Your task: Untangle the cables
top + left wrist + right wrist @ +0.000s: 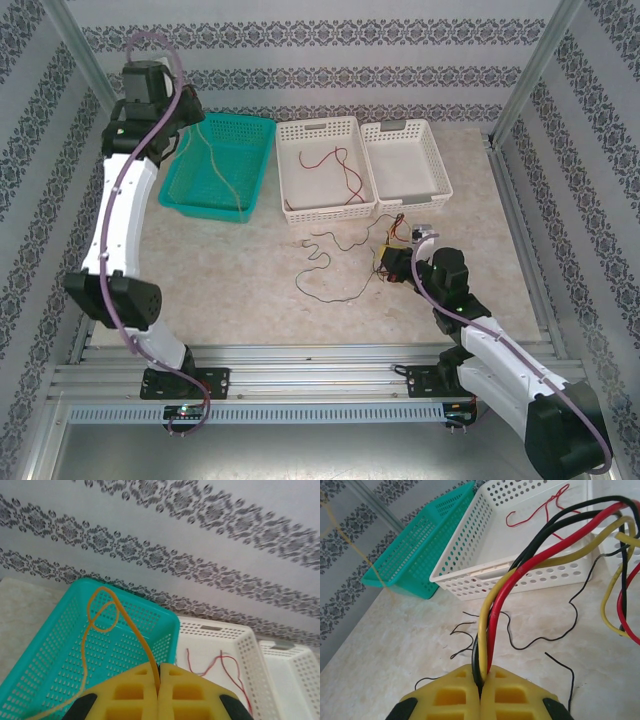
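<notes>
Both grippers pinched shut on cables, one at the teal basket, one mid-table.

Top external: the left gripper [190,125] is mostly hidden under its own arm at the teal basket [240,119]'s left side. The right gripper [393,262] sits near the middle of the table [220,270], with a red-yellow-black tangle [402,232] just beyond it that is too small to sort out. A loose black cable [340,297] sprawls just to its left on open tabletop. Left wrist: the fingers are together on the yellow cable [135,635], which loops over the teal basket. A red cable [222,661] lies in the middle white basket [250,645]. Right wrist: the fingers are clamped on the tangle's strands, which are cut off at the right edge.
</notes>
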Robot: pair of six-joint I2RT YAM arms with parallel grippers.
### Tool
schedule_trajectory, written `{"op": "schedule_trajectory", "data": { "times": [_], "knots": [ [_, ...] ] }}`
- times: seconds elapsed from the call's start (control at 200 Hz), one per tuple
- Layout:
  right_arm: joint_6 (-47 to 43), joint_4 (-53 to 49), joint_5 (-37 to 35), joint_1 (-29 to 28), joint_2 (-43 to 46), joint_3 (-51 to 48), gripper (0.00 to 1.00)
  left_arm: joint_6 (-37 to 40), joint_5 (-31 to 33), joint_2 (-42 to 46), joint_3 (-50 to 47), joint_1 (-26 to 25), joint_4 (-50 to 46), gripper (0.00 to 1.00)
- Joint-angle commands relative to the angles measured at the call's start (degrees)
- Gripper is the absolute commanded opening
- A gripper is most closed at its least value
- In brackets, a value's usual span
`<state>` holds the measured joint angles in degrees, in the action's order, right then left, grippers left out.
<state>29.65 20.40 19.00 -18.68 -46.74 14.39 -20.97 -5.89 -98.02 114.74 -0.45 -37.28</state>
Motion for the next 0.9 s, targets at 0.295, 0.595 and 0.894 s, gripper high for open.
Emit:
{"op": "schedule_trajectory", "data": {
  "times": [0.295,0.595,0.894],
  "knots": [
    [-2.7,2.8,1.3,-2.8,0.9,0.1,0.00,-1.0,-3.4,-7.0,3.7,0.7,3.8,0.00],
    [-2.9,3.3,1.1,-3.6,0.6,0.6,0.00,-6.8,-8.9,-1.6,11.5,0.5,1.8,0.00],
    [-3.3,3.3,1.0,-4.4,0.4,0.8,0.00,-5.0,-6.3,-3.4,16.9,1.1,-1.1,0.00]
  ]
}}
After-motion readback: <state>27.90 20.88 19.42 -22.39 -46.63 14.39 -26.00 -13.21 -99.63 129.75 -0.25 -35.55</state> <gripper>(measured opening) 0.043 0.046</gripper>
